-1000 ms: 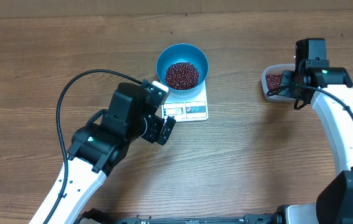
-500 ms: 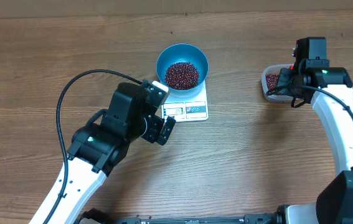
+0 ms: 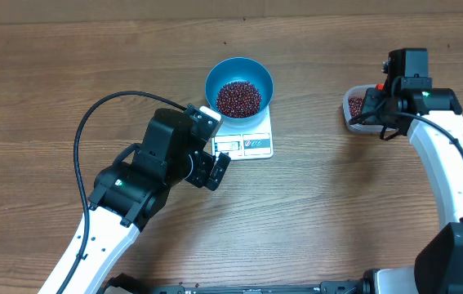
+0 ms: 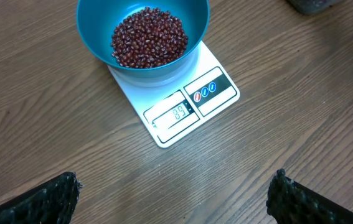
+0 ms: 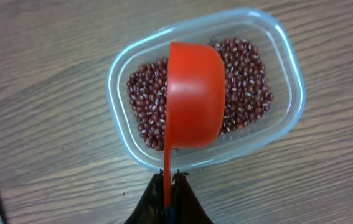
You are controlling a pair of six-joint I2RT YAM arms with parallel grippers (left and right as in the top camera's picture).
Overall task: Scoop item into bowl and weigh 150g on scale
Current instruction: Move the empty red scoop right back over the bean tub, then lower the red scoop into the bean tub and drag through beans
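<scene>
A blue bowl [image 3: 239, 72] [image 4: 89, 25] with a heap of dark red beans [image 3: 238, 97] [image 4: 149, 36] stands on the white scale [image 3: 255, 144] [image 4: 210, 74], whose display is lit. My left gripper [image 4: 173, 193] [image 3: 215, 171] hovers open just in front of the scale, nothing between its fingers. My right gripper [image 5: 169, 180] [image 3: 376, 104] is shut on the handle of an orange-red scoop [image 5: 193, 93]. The scoop's cup is tipped on its side over the clear plastic tub [image 5: 288, 74] [image 3: 350, 121], which holds more beans [image 5: 244, 81].
The wooden table [image 3: 337, 212] carries no stray beans beyond the bowl. The left arm's black cable [image 3: 92, 118] loops over the left half. The tub sits near the right side, under the right arm.
The right gripper has drifted slightly left over the tub with the scoop. The left arm, bowl and scale have not moved.
</scene>
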